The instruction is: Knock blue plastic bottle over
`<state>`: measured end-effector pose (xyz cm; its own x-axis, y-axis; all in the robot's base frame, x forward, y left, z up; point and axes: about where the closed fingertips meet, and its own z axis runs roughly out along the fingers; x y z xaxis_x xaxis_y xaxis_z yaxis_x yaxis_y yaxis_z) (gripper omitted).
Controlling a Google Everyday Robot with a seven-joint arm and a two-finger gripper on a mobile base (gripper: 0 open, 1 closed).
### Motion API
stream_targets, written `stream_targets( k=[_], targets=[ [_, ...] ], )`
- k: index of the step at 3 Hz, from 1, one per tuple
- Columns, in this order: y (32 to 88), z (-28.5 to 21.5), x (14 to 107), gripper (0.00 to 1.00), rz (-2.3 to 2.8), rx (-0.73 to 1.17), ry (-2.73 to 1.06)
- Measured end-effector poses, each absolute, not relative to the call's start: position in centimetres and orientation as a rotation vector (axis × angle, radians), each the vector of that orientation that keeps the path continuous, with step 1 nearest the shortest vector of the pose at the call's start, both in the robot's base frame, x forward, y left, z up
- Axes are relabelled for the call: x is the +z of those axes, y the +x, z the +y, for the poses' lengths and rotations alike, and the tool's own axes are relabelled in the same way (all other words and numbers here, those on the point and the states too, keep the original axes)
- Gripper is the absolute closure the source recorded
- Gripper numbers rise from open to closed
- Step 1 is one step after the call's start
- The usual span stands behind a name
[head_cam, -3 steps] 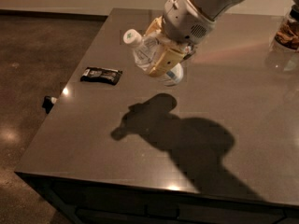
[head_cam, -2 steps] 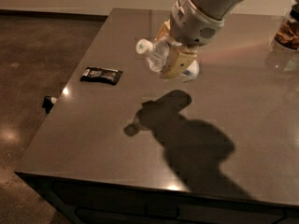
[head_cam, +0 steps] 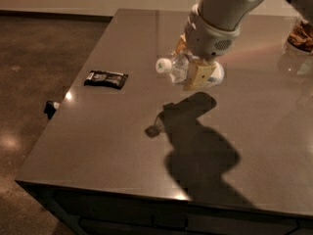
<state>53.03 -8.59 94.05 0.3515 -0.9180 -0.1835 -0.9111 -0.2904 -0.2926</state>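
Observation:
The blue plastic bottle (head_cam: 175, 69) is clear with a white cap pointing left. It lies almost level in the air above the brown table (head_cam: 107, 146), and its shadow falls on the tabletop below it. My gripper (head_cam: 195, 72) hangs from the arm that comes in from the upper right. Its tan fingers (head_cam: 199, 76) are shut around the bottle's body. The label end of the bottle sticks out to the right of the fingers and is partly hidden by them.
A flat black packet (head_cam: 106, 78) lies on the table's left part. A small dark object (head_cam: 50, 107) sits off the left edge. Brownish items (head_cam: 301, 33) stand at the far right edge, with their reflection on the table below.
The arm has moved to the right, carrying the bottle along. The bottle has tipped closer to level, and its shadow has shifted right on the table.

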Motion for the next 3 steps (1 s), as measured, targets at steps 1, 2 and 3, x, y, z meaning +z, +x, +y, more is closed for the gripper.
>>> stream_targets(
  k=[1, 2, 3],
  targets=[
    [53.3, -9.5, 92.3, 1.0, 1.652, -0.105, -2.317],
    [53.5, -9.9, 90.5, 1.0, 1.683, -0.157, -2.362],
    [53.5, -10.0, 88.6, 0.82, 1.715, -0.215, -2.407]
  ],
)
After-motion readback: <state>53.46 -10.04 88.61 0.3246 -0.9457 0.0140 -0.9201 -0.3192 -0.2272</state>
